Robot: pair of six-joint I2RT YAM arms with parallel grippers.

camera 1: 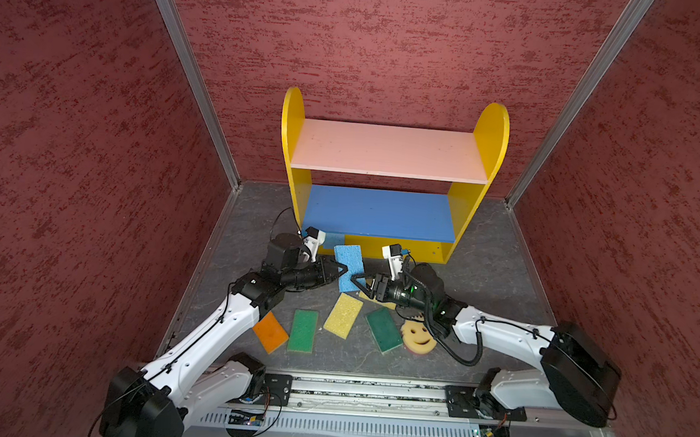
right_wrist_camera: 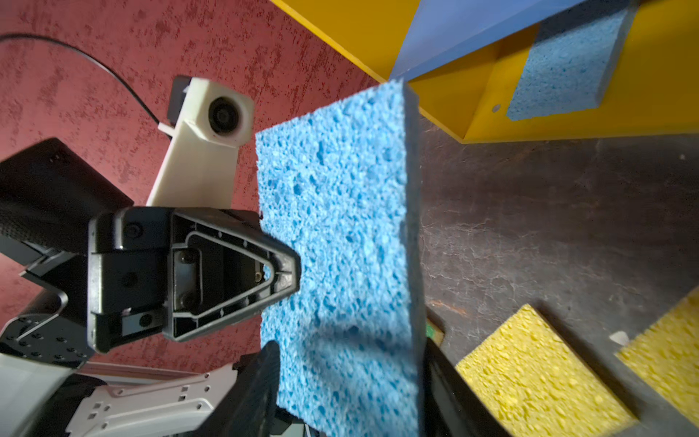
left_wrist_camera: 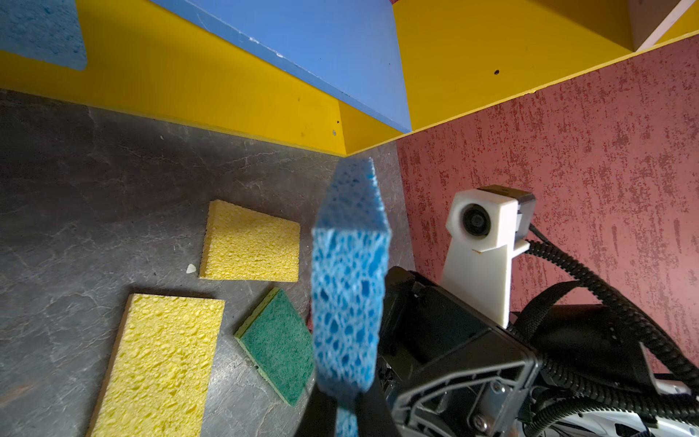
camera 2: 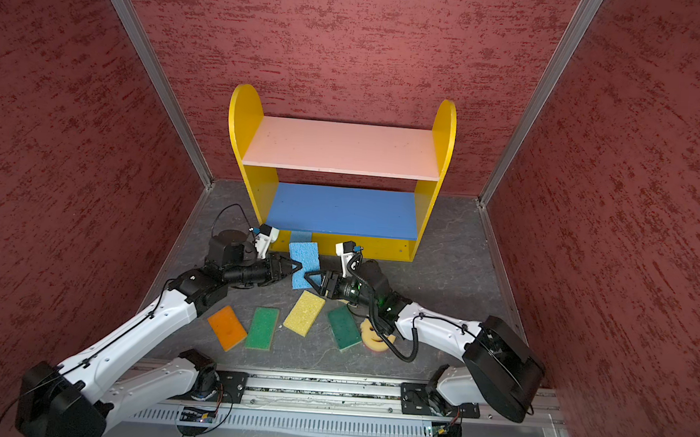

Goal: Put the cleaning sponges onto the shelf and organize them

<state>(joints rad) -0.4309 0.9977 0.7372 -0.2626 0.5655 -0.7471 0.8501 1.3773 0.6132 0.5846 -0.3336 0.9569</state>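
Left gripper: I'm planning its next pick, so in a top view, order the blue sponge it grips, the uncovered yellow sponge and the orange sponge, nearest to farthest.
From the left gripper:
1. Blue sponge, clamped in its jaws.
2. Yellow sponge, lying flat just below it in the view.
3. Orange sponge, at the left end of the row.

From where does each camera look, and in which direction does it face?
Top views: high above the arm bases, facing down and forward at the shelf; left arm and right arm are in view.
Left wrist: on the left arm, looking along the left tool, shut on the blue sponge, toward the right arm.
Right wrist: on the right arm, looking past the right tool at the left tool.
Shared: both wrist views show the blue sponge and shelf.
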